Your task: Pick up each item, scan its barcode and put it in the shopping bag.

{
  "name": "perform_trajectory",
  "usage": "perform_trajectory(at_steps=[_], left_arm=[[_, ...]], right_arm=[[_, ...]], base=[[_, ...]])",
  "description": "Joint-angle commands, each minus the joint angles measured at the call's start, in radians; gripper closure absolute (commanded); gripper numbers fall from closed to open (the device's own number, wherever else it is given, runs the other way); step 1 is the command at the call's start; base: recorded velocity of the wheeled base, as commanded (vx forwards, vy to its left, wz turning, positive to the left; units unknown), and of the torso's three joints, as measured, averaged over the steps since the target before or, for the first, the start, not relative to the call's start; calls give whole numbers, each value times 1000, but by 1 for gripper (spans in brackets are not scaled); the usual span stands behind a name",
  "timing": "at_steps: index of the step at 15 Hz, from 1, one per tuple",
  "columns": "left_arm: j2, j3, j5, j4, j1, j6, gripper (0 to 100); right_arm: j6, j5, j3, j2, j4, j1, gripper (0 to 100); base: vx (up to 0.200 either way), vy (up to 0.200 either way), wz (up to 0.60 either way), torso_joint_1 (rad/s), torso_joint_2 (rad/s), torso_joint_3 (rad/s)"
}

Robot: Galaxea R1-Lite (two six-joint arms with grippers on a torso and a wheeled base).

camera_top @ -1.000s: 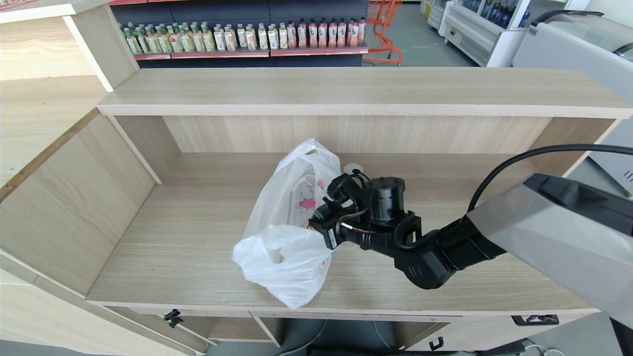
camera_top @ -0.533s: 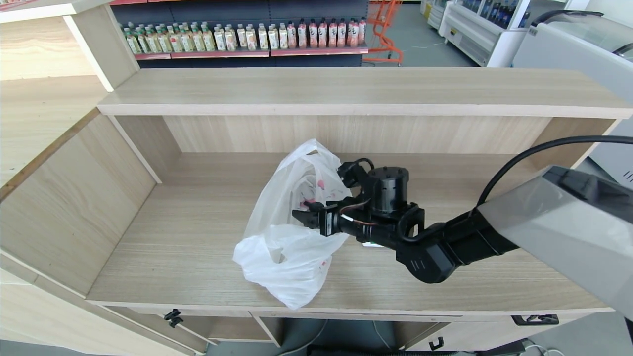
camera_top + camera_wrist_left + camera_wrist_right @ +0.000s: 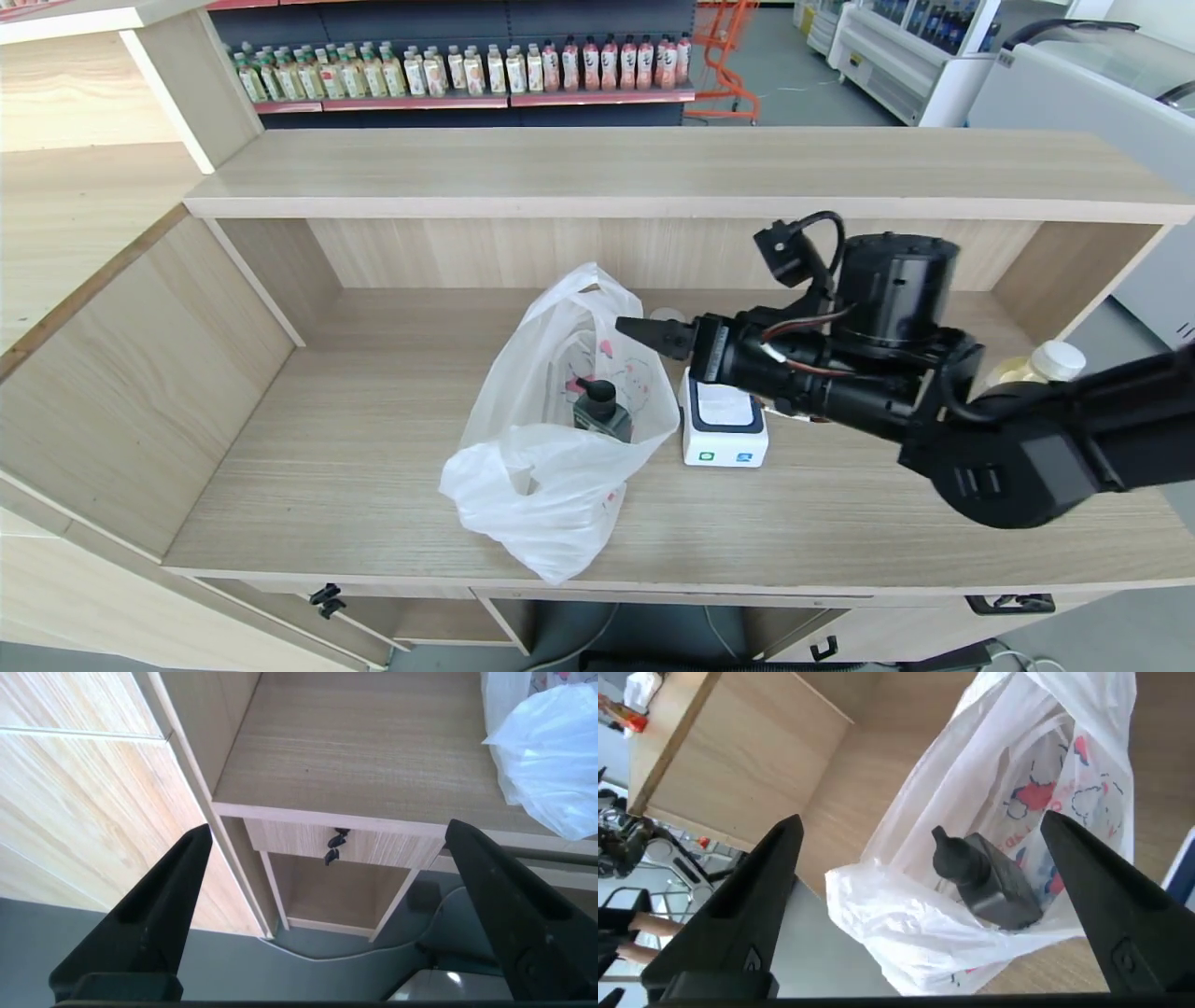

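A white plastic shopping bag (image 3: 551,467) stands open on the wooden counter (image 3: 355,448). Inside it lies a dark bottle with a pump top (image 3: 602,413). My right gripper (image 3: 644,334) hangs open and empty above the bag's right rim, fingers pointing left. In the right wrist view the dark bottle (image 3: 990,882) rests in the bag (image 3: 915,943), below the spread fingers of the right gripper (image 3: 920,826). A white scanner box (image 3: 724,427) sits just right of the bag. My left gripper (image 3: 329,833) is open, in front of the counter's left edge, with the bag (image 3: 551,756) off to one side.
A pale bottle with a white cap (image 3: 1041,364) stands at the counter's right end, partly behind my right arm. A wooden back wall and a raised shelf (image 3: 653,168) bound the counter. Side panels close both ends. A drawer with a black handle (image 3: 334,846) lies under the front edge.
My right gripper has drawn out of the bag, rising and moving right. The dark bottle stays in the bag. The scanner box, hidden by the arm before, is uncovered.
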Motion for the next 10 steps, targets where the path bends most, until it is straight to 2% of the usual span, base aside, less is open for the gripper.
perform_trajectory(at_steps=[1, 3, 4, 8, 9, 10], left_arm=[[0, 0, 1, 0, 0, 0, 0], [0, 0, 1, 0, 0, 0, 0], [0, 0, 1, 0, 0, 0, 0], [0, 0, 1, 0, 0, 0, 0], [0, 0, 1, 0, 0, 0, 0], [1, 0, 1, 0, 0, 0, 0]], right_arm=[[-23, 14, 201, -313, 66, -81, 0], [-217, 12, 316, -409, 153, -201, 0], [-260, 14, 373, -439, 152, -253, 0], [-259, 11, 506, -529, 158, -290, 0], [-259, 11, 506, -529, 158, -290, 0], [-260, -3, 529, -543, 158, -290, 0]], base=[[0, 0, 0, 0, 0, 0], [0, 0, 0, 0, 0, 0], [0, 0, 0, 0, 0, 0], [0, 0, 0, 0, 0, 0], [0, 0, 0, 0, 0, 0], [-200, 0, 0, 2, 2, 2]])
